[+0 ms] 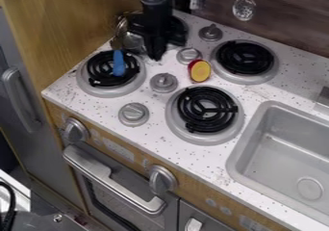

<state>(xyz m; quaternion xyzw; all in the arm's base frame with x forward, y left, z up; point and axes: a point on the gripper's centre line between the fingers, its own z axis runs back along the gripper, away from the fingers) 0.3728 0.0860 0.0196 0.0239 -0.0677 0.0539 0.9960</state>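
Observation:
The black gripper (155, 51) hangs down at the upper middle, over the front side of the back left burner. Just left of it, a shiny metal pot or bowl (130, 41) sits partly behind the arm; whether they touch I cannot tell. A small blue object (119, 63) lies on the black coil of the front left burner (95, 88). To the right of the gripper, a red object with a yellow face (200, 70) rests on the white speckled stovetop between the burners.
Two more burners stand at the right, one at the back (246, 57) and one at the front (207, 110). Grey knobs (164, 82) rise between them. A grey sink (239, 153) is set in at the right. A wooden wall (74, 23) borders the left, and a strainer (244, 8) hangs behind.

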